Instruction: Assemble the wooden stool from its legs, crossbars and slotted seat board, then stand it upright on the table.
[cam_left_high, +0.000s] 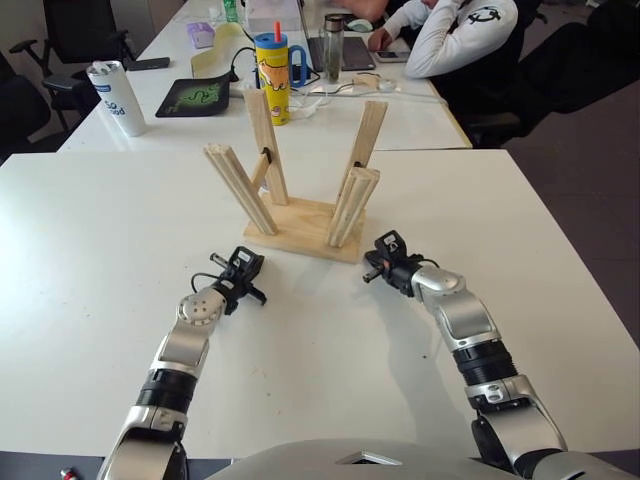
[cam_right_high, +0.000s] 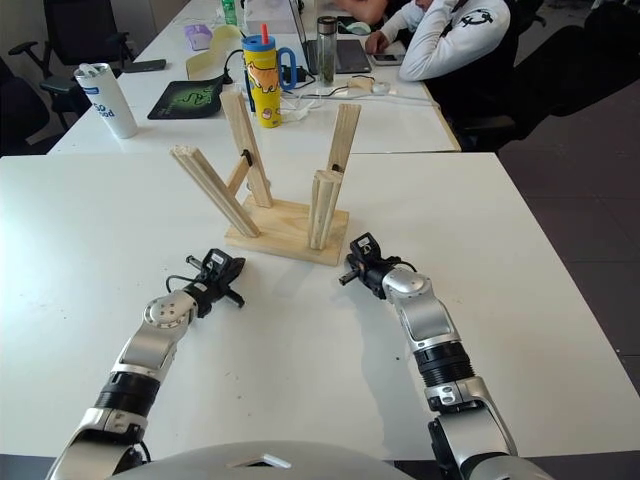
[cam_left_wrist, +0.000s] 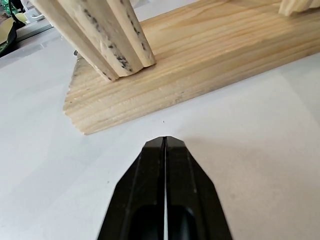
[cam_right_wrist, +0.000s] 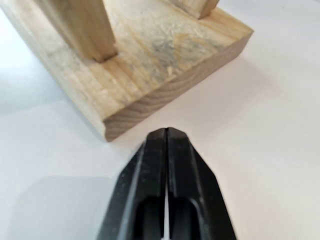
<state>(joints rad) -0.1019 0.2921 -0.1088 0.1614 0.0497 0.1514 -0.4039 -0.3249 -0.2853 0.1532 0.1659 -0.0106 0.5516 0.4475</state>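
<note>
1. Left eye view: the stool (cam_left_high: 300, 200) is seen upside down at the middle of the white table (cam_left_high: 100, 250).
2. The seat board (cam_left_high: 300, 228) is laid flat on the tabletop, with four legs pointed up and splayed outward.
3. Legs: front-left (cam_left_high: 240, 188), back-left (cam_left_high: 267, 145), back-right (cam_left_high: 366, 135), front-right (cam_left_high: 352, 205). All are seated in the board.
4. A short crossbar (cam_left_high: 260, 172) is seen between the two left legs. Its joints cannot be made out.
5. The left gripper (cam_left_high: 248, 270) is held low over the table, near the board's front-left corner and apart from it.
6. Left wrist view: the left gripper (cam_left_wrist: 165, 141) is closed, fingers pressed together, nothing held. The tips are aimed at the board edge (cam_left_wrist: 200, 60), just short of it.
7. The right gripper (cam_left_high: 375, 260) is held low near the board's front-right corner, not touching.
8. Right wrist view: the right gripper (cam_right_wrist: 166, 132) is closed and empty, with the tip pointed at the board corner (cam_right_wrist: 165, 55). A leg is seen set in a slot there.
9. On the rear table (cam_left_high: 200, 130), a yellow cup (cam_left_high: 272, 75) and a white tumbler (cam_left_high: 118, 98) are stood well apart from the stool.
</note>
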